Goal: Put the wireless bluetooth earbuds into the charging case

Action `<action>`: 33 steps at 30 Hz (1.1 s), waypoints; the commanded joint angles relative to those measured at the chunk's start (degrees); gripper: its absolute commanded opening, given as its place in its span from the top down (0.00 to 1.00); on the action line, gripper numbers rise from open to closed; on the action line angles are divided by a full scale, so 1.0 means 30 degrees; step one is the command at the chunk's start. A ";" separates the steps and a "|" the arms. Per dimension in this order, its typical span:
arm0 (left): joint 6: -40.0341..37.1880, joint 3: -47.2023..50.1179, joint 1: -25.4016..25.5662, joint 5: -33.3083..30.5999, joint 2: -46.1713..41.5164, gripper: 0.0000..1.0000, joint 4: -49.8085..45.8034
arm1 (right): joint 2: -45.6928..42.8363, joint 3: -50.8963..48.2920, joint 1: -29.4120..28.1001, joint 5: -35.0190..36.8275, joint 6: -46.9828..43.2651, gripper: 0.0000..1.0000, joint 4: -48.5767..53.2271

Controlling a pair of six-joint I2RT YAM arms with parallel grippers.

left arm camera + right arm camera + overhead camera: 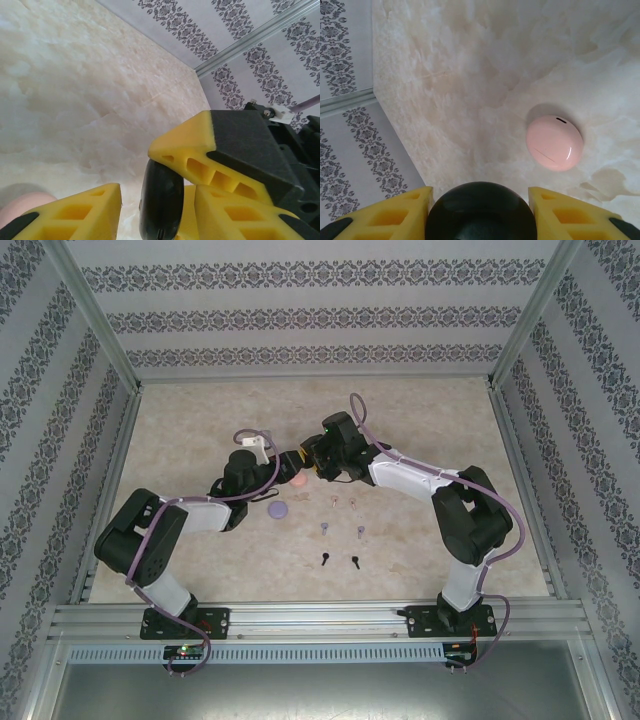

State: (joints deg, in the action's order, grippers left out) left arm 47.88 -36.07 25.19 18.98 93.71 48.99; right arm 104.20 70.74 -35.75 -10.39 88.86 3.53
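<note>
In the right wrist view my right gripper (480, 202) is shut on a round black charging case (480, 215), which sits between its yellow fingers (395, 212). The left wrist view shows the same case (161, 200) edge-on between my left gripper's (159, 192) fingers, with a gap on the left side; the left jaws stand open. The right gripper's fingers hold the case from the sides. Both grippers (290, 464) (308, 460) meet above the table's middle. The earbuds lie in pairs: pink (333, 500), lilac (323, 528), black (326, 559).
A pink case (554, 142) (297, 480) lies shut on the table just under the grippers. A lilac case (278, 509) lies to the left of the earbuds. Patterned walls and metal posts ring the marbled table (430, 430).
</note>
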 commanded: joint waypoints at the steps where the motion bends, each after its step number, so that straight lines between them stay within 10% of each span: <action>1: 0.0094 0.0430 0.0369 -0.0180 -0.0729 0.57 0.1172 | -0.0179 -0.0287 0.0123 0.0445 0.0493 0.55 -0.0298; 33: -0.0404 -0.0837 0.0950 -0.0139 0.1348 0.63 0.0989 | -0.0076 0.0092 0.0139 -0.0003 0.0497 0.55 -0.0810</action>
State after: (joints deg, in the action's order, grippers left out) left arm 47.79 -37.01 27.05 18.96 96.95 49.45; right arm 104.20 70.74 -35.75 -10.39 89.91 2.68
